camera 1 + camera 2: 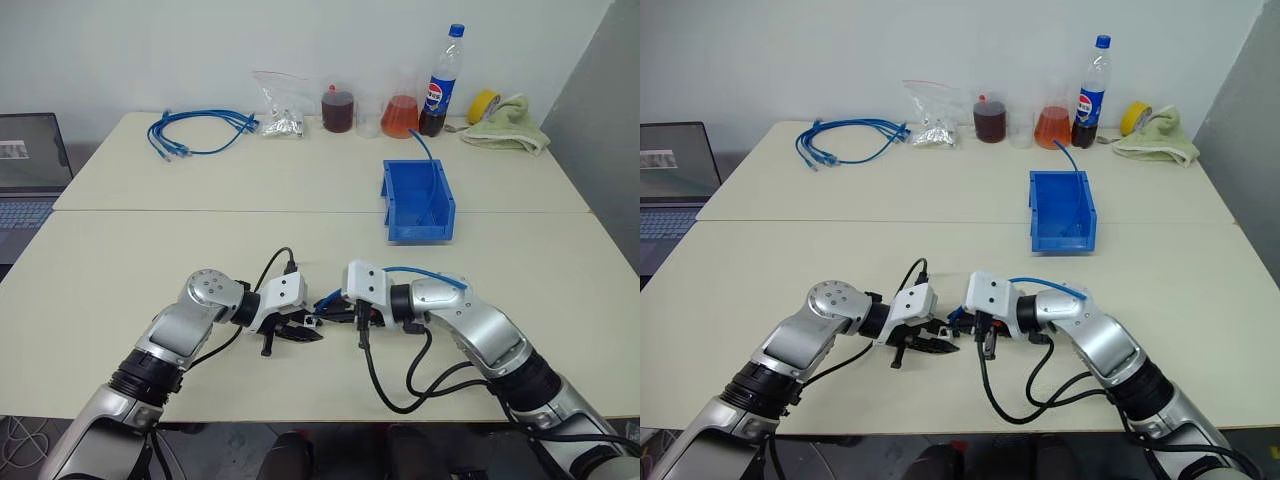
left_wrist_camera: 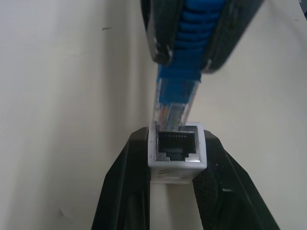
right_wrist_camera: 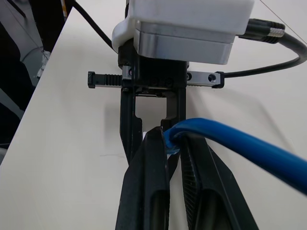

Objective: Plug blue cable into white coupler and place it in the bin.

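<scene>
My left jaws [image 2: 175, 191] pinch the white coupler [image 2: 176, 151]; my right jaws [image 3: 173, 143] clamp the blue cable [image 2: 178, 96], plug tip just beside the socket. One bin [image 1: 418, 200] far right on the table [image 1: 150, 250]. One cable bundle [image 1: 200, 130] far left, one bottle [image 1: 445, 80].

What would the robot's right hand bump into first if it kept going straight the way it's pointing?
Probably the white coupler pinched in the left hand. The right hand holds the blue cable, whose clear plug tip sits just at the coupler's top edge, not clearly inside the socket.
</scene>
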### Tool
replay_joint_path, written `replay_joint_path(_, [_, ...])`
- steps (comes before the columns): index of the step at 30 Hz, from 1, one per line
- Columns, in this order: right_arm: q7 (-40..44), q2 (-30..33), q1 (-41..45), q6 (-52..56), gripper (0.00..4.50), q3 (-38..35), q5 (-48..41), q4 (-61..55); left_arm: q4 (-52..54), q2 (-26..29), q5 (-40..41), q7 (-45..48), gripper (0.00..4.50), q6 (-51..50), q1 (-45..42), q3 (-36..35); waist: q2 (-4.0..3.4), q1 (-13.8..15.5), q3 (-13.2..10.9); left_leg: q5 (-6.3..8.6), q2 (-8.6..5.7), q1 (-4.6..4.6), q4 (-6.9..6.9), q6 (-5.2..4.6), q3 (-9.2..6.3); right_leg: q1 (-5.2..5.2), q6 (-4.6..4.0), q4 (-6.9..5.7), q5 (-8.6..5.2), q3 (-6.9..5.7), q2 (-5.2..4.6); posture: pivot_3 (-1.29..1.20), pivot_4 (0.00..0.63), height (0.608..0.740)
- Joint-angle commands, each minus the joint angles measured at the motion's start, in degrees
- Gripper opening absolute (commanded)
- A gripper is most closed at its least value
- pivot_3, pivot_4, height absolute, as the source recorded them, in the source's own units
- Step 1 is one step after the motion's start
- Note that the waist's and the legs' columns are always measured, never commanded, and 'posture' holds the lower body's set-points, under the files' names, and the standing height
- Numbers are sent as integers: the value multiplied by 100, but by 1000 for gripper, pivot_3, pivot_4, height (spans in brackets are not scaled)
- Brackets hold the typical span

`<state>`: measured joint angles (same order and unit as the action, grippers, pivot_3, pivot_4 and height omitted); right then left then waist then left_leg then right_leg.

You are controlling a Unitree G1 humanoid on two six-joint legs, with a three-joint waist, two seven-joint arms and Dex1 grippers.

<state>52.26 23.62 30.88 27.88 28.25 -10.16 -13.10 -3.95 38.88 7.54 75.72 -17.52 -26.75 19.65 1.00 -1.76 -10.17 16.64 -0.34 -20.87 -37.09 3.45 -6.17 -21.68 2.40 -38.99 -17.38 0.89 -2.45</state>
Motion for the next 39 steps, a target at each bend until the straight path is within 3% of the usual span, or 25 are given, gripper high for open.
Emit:
replay_joint_path(1, [-14,-95,126,13,72,15,83,-78,-17,-46,-144,-11,827,-120,126,223,0,0,0,0,0,0,0,0,0,0,0,0,0,-1,0,0,150,740])
replay_joint_path(39, [390,-60,350,428,71,397,473,96,-127,-161,-290,-47,827,-144,26,262,-24,8,25,0,-6,7,-5,0,-5,15,0,0,0,-7,-6,0,150,740])
